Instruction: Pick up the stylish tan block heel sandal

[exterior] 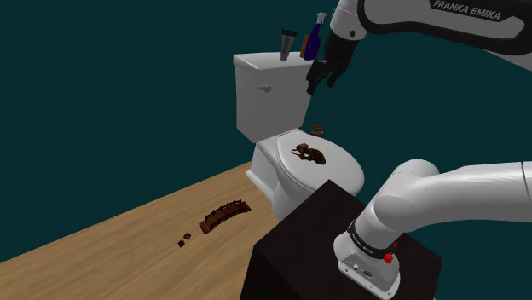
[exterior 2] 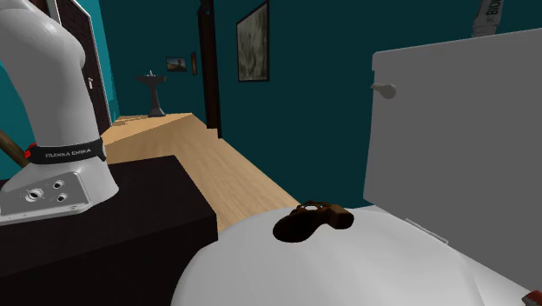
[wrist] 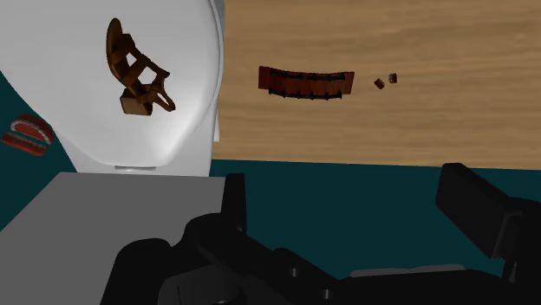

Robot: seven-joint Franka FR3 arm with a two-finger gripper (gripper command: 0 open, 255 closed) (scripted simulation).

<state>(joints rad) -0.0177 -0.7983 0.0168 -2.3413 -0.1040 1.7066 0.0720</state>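
wrist view — fingers [wrist: 472,204] wide apart, empty, sandal [wrist: 133,104] on toilet lid [wrist: 186,130]

You are looking at a white arm [exterior: 460,200] wearing dark joint bands, one carrying white FRANKA EMIKA lettering [exterior 2: 65,153]. Its grey flange [exterior 2: 48,196] is showing round screw holes, and the end effector [exterior: 321,83] is showing all black.

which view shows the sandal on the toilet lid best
The wrist view: it looks down on the sandal, straps and heel distinct. The shoulder view shows it small; the second exterior view, dark and side-on.
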